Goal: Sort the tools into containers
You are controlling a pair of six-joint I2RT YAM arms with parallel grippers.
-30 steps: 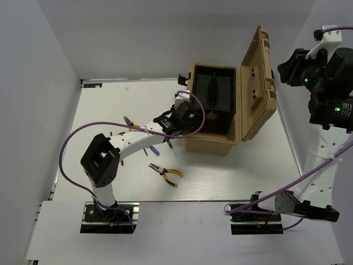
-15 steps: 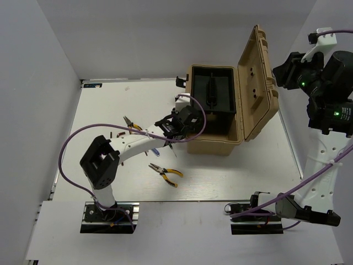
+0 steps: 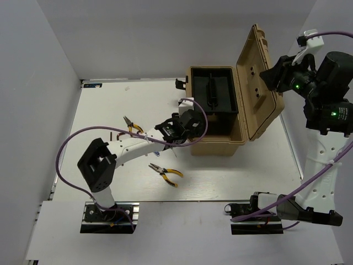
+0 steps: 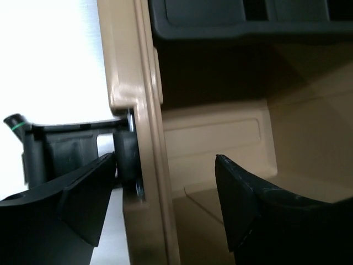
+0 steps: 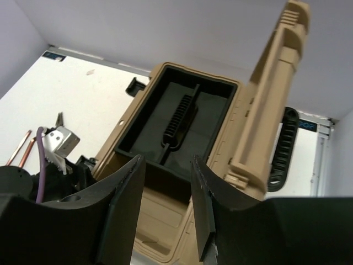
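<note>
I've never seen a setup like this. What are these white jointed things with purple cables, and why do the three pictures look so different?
They are two robot arms bolted at the near edge of a white table. One picture looks down from overhead; the other two come from cameras on each arm's wrist, so the dark shapes at the bottom are that arm's own fingers.

The tan plastic toolbox stands open, with a black tray inside. The left end effector is open, its fingers straddling the box's left wall; a green-marked tool tip shows at its edge, though whether it is gripped is unclear. The right end effector hangs open in the air above the lid, holding nothing.

On the table lie two yellow-handled pliers and thin reddish sticks.
</note>
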